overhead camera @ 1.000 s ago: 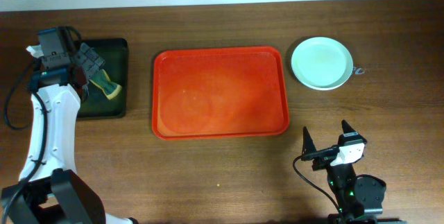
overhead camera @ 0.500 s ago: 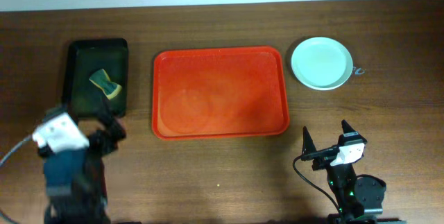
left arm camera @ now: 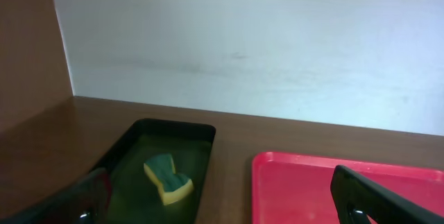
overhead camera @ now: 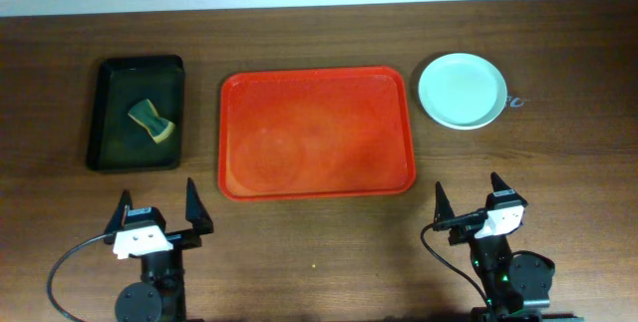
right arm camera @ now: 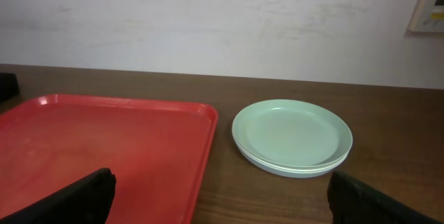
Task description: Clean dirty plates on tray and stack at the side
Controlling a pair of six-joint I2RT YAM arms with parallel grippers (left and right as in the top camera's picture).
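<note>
Since the stack of round pale mint-green plates (overhead camera: 462,90) is sitting on the table (overhead camera: 319,262) just right of the big red-orange plastic tray (overhead camera: 316,133), the right gripper (overhead camera: 467,198) is the nearer of the 2, its jaws spread wide, holding nothing. The left gripper (overhead camera: 159,208) is spread too, facing the small black tray (overhead camera: 110,148) holding a yellow-green sponge (overhead camera: 152,121). Nothing is lying on the red tray or blocking the way

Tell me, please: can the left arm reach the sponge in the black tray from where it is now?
Probably yes. The left gripper is open and faces the sponge, which lies uncovered in the black tray, with only bare table between them.
</note>
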